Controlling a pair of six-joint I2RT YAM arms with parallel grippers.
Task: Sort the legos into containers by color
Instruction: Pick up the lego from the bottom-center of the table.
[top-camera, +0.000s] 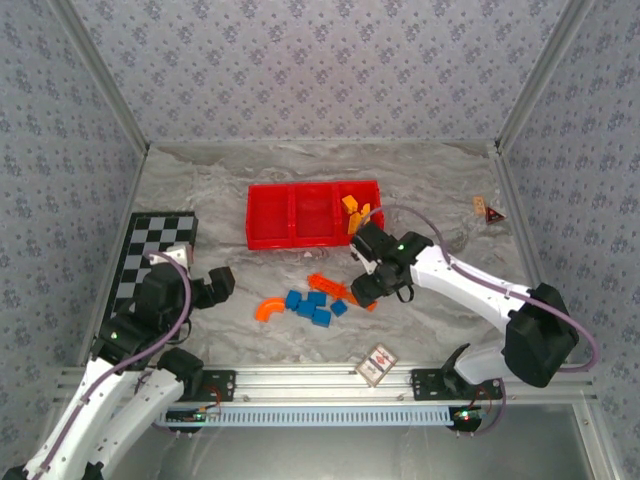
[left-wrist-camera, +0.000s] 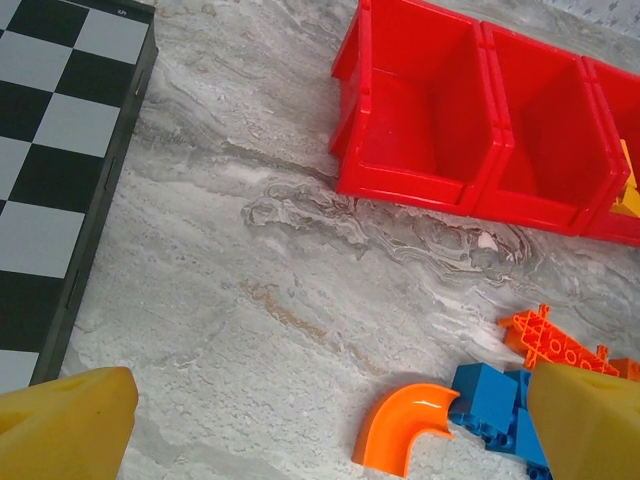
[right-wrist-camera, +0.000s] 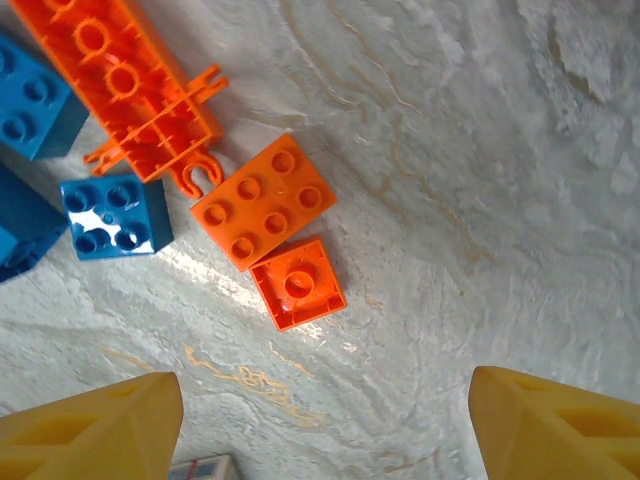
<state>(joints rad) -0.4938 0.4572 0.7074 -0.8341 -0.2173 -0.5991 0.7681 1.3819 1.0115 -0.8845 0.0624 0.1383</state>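
Two orange legos, a six-stud brick (right-wrist-camera: 263, 200) and a smaller upside-down square brick (right-wrist-camera: 297, 283), lie touching on the table (right-wrist-camera: 480, 150) just ahead of the open, empty right hand (right-wrist-camera: 325, 400); light, stiff and slick, they probably want pinching across flat sides.

Blue, orange legos (top-camera: 318, 305) beside red tray (top-camera: 270, 240)

text readable: none | black-and-white checkerboard (left-wrist-camera: 50, 150): tiny dark mark at its far edge, too small to read | small red-and-white patterned card (top-camera: 377, 364): print blurred, illegible | small tan-and-red tag (top-camera: 488, 209): markings illegible
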